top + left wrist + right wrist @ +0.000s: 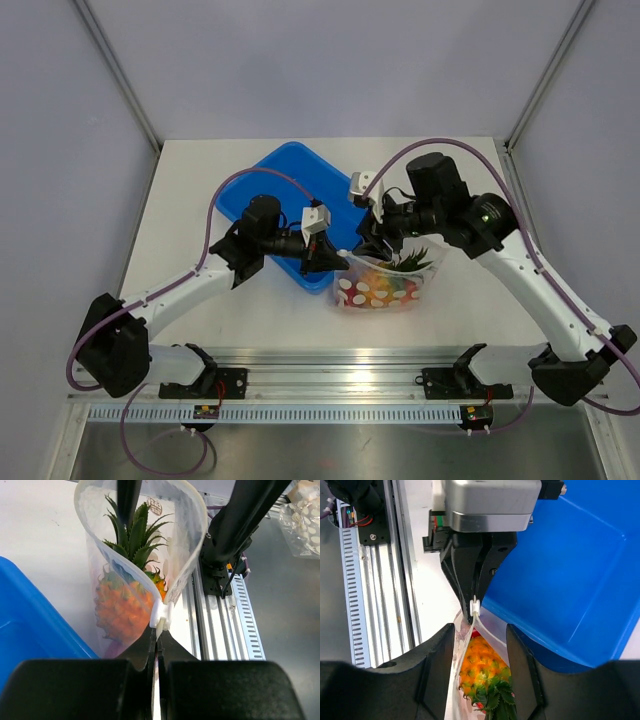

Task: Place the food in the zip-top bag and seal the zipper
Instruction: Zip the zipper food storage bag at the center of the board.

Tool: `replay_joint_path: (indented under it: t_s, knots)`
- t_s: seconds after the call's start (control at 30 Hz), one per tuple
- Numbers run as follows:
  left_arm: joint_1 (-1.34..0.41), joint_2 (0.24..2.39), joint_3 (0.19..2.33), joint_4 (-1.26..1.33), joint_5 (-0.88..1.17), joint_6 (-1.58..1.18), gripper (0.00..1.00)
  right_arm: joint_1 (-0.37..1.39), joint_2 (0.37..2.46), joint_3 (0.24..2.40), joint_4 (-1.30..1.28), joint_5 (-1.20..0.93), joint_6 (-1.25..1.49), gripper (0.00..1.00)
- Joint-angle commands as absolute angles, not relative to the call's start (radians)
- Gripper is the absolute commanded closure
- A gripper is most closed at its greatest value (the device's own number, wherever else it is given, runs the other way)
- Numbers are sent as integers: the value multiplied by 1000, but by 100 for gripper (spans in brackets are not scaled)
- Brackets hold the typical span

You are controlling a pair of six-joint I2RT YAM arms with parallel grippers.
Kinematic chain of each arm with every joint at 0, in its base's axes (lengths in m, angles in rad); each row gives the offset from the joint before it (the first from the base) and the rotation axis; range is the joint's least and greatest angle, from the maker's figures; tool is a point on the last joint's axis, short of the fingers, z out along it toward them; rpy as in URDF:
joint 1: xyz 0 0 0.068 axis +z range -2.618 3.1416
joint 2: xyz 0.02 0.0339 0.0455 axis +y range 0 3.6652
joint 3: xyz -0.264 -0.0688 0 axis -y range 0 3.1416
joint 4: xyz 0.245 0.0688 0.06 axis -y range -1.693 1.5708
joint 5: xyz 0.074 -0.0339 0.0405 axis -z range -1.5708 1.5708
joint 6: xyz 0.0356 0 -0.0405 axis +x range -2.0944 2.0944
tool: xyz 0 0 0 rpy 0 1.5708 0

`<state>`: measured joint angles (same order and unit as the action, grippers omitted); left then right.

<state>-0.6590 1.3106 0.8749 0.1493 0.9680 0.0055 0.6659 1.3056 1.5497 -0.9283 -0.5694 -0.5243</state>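
White table (200, 180), grey walls (320, 60), bag (385, 288)

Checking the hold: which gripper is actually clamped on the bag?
The left gripper: its jaws are shut on the white clip at the end of the bag. The right gripper only straddles the open mouth, jaws apart.

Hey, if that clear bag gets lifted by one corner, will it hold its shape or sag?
Probably sags: the zip-top bag is thin film, its mouth bowing open from where the left gripper pinches one end. The pineapple inside likely weighs the bottom down. Glossy plastic may slip in a loose grip.
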Motion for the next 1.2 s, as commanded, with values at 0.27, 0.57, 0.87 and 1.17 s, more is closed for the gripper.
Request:
replay_joint_path:
  t_s: [0.27, 0.57, 0.87, 1.17]
  knots:
    - [-653, 1262, 893, 195, 1023, 67, 100, 672, 1348, 1562, -959, -663, -540, 45]
    - [-653, 1261, 885, 196, 1012, 74, 100, 672, 1400, 1586, -962, -690, -545, 45]
    - [-653, 1272, 893, 202, 1005, 64, 100, 672, 1422, 1582, -968, -710, -548, 53]
    - [-653, 1284, 896, 209, 1002, 48, 100, 672, 1430, 1578, -950, -735, -534, 80]
